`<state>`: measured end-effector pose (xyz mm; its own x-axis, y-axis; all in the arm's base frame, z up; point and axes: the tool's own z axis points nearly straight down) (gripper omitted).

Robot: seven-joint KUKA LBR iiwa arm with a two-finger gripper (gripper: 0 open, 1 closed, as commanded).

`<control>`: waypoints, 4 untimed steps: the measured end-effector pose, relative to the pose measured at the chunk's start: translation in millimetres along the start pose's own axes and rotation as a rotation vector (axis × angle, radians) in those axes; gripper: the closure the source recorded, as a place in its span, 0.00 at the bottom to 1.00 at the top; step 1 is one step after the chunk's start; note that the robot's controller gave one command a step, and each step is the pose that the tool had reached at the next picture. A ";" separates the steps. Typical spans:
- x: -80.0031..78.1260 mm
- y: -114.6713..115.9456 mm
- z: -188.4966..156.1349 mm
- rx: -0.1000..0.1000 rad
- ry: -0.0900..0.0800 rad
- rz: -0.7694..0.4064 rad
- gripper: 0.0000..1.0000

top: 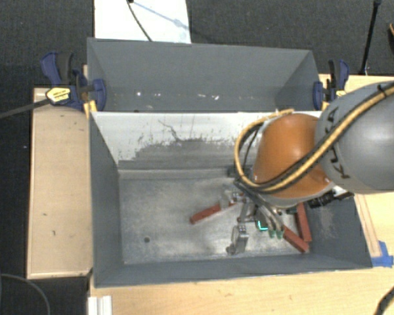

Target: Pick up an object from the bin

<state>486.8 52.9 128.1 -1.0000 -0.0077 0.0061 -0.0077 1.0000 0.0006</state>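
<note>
Camera view: reddish-brown stick (205,214) on bin (157,228) floor, just beside claw (239,237).

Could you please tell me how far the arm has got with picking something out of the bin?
Done: the gripper is down inside the bin, low over the floor near the front right. In hand: it sits between a reddish-brown stick on the view's left and a second reddish-brown piece on the right; no grasp can be seen. Left: gripping one piece and lifting it out.
</note>
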 end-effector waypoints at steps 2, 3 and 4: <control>-71.4 15.6 56.9 -0.001 -0.009 0.028 1.00; -68.3 20.9 -61.2 -0.002 -0.016 0.110 1.00; -56.9 21.9 -108.0 -0.001 -0.013 0.081 1.00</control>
